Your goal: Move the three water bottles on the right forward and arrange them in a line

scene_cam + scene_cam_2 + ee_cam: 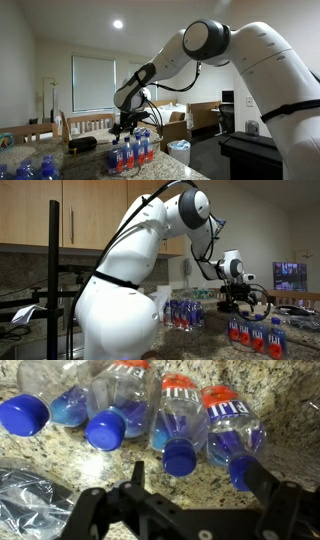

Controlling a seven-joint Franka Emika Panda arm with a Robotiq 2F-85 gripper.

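Observation:
Several small clear water bottles with blue caps and red-and-blue labels stand close together on the granite counter, in both exterior views (pixel 132 153) (pixel 253 335). The wrist view looks down on them: blue caps and labels of four bottles side by side (pixel 180 425). My gripper (pixel 198 480) hangs just above them, open and empty. One cap (pixel 180 457) lies between its fingers and another cap (pixel 240 470) is right by the right finger. The gripper also shows in both exterior views (pixel 128 126) (pixel 240 298).
A second cluster of like bottles (pixel 184 313) stands further back on the counter. Clear blue-capped bottles (pixel 35 168) stand at the near left. Crumpled clear plastic wrap (pixel 25 495) lies beside the gripper. A white bin (pixel 179 150) stands past the counter's edge.

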